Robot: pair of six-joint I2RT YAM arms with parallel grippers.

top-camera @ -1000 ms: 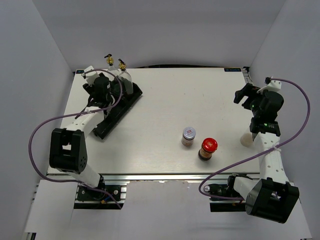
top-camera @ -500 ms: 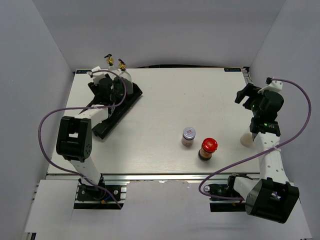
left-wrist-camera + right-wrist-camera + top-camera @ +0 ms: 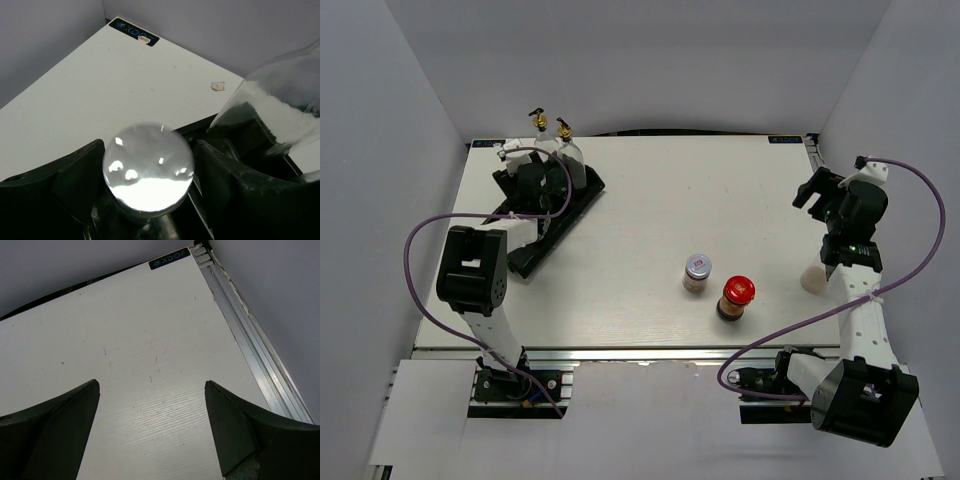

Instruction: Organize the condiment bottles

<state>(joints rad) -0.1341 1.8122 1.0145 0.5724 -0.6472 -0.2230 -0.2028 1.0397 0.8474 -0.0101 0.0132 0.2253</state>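
Since the earlier frames, the left arm has drawn in and carried its wrist along the tray [image 3: 535,250] toward the two cruets [image 3: 567,160]. The right arm is almost unchanged.

The left hand [image 3: 148,165] is opening around the silver-capped shaker [image 3: 148,175], with a finger to each side of the cap. The shaker sits in the tray, just beside one cruet. The right hand [image 3: 150,440] is open and empty above the far right corner of the tabletop [image 3: 700,200].

The step in hand appears to be seating the shaker in the tray. The release is under way.

Outstanding items are the silver-lidded jar [image 3: 697,272] and red-lidded jar [image 3: 736,297], which stand near each other mid-tabletop, well apart from the tray.
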